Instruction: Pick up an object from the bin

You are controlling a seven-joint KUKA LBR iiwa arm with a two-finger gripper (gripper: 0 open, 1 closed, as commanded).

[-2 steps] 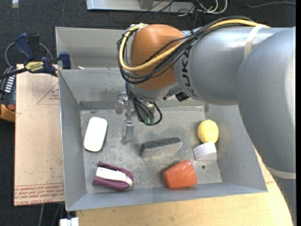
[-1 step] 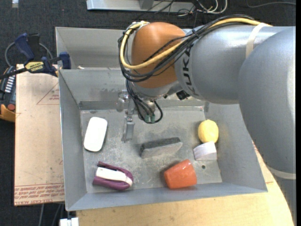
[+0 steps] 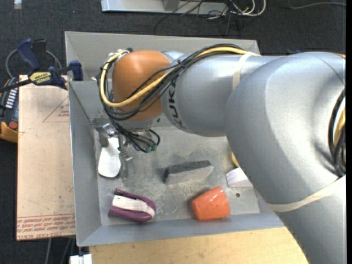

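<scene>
Closest to the lens, the robot arm (image 3: 275,125) looms at the right as a fat grey link, narrowing leftward into a wrist under an orange dome with black and yellow cables looped over it. Beneath it lies the grey metal bin (image 3: 83,164), its floor scuffed and mostly bare. Of the loose things, the biggest is an orange cup-shaped piece (image 3: 210,204) on its side near the front wall. Next comes a purple and white clip-like item (image 3: 132,207) at the front left, then a dark grey bar (image 3: 187,170) lying flat mid-floor. Smaller is a white oval piece (image 3: 108,165) by the left wall, and smallest a white scrap (image 3: 237,177) with a yellow edge, half under the arm. The gripper (image 3: 116,150) hangs low at the left of the bin, right at the upper end of the white oval piece. Whether it is spread or clamped I cannot tell, nor whether it has the piece. That white piece is the nearest candidate. It looks like smooth, rigid plastic, light and probably slippery on its rounded face. I judge a hold across its narrower upper end safer than one across the broad belly, where it could squirt out. It lies close to the sloped left wall, so a closing move risks scraping the metal.
</scene>
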